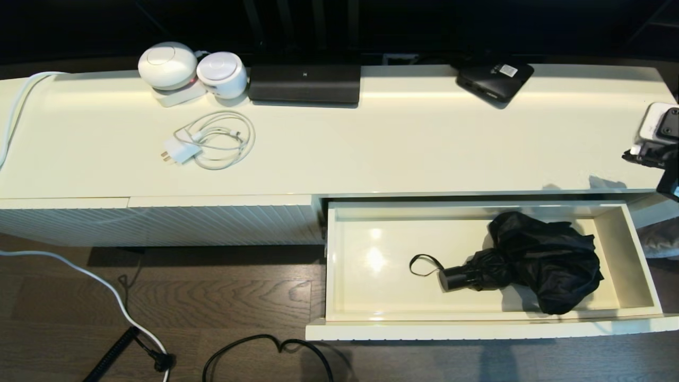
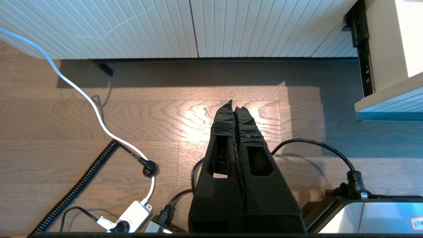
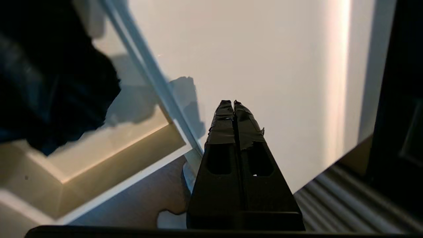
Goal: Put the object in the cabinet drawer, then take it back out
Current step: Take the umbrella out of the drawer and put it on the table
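The cabinet drawer (image 1: 477, 329) stands pulled out, cream-white and shallow. The black folding umbrella (image 1: 541, 262) lies in its right half, with the stubby handle (image 1: 456, 277) and thin wrist loop (image 1: 423, 264) pointing left. My right arm (image 1: 658, 151) shows at the far right edge above the cabinet top. In the right wrist view my right gripper (image 3: 233, 103) is shut and empty over the cabinet top (image 3: 264, 66), apart from the umbrella fabric (image 3: 49, 82) and the drawer's corner (image 3: 99, 158). My left gripper (image 2: 234, 104) is shut and empty, low over the wooden floor.
On the cabinet top (image 1: 398, 143) lie a white charger with coiled cable (image 1: 212, 140), two round white devices (image 1: 167, 64), a flat black unit (image 1: 305, 82) and a small black box with a white label (image 1: 494, 78). Cables (image 1: 122, 313) trail over the floor before the ribbed panel (image 1: 159, 223).
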Available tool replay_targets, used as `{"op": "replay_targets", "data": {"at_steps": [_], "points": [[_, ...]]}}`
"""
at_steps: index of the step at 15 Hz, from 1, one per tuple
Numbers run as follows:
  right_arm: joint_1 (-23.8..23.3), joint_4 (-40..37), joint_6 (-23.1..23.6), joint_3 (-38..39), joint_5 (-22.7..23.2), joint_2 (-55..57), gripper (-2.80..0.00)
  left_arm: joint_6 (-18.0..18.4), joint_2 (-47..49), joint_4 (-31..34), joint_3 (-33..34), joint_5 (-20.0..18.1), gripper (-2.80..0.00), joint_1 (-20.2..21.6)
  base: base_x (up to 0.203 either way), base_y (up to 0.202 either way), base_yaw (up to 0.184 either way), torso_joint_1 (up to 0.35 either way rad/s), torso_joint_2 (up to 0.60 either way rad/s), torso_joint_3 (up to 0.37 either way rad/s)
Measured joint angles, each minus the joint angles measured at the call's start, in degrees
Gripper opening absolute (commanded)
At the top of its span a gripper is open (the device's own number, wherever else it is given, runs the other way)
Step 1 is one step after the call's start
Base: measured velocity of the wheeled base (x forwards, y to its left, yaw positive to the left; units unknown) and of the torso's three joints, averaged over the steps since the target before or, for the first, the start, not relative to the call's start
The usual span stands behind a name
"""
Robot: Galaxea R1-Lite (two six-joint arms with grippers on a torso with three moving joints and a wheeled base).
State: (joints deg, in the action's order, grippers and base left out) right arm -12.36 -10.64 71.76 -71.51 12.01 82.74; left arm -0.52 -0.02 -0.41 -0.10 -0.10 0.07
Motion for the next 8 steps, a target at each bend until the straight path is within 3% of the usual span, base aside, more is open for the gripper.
{"op": "replay_targets", "data": {"at_steps": [2, 4, 5, 8], "points": [[-1.3, -6.45, 6.66, -2.72, 3.86, 0.14, -2.8, 0.01, 0.0, 0.0, 0.0, 0.01, -2.8, 0.0, 0.0, 0.0, 0.0, 0.0, 0.0, 0.0], [0.79, -6.89, 2.65, -3.54, 1.75, 0.29, -2.8, 0.01, 0.0, 0.0, 0.0, 0.02, -2.8, 0.0, 0.0, 0.0, 0.0, 0.0, 0.0, 0.0], [2.36, -6.87, -3.3, -3.86, -0.45, 0.44, -2.8, 0.01, 0.0, -0.01, 0.0, 0.0, -2.8, 0.0, 0.0, 0.0, 0.0, 0.0, 0.0, 0.0], [7.18, -6.55, -27.72, -6.3, -9.59, 1.5, -2.8, 0.0, 0.0, 0.0, 0.0, 0.01, -2.8, 0.0, 0.0, 0.0, 0.0, 0.0, 0.0, 0.0]]}}
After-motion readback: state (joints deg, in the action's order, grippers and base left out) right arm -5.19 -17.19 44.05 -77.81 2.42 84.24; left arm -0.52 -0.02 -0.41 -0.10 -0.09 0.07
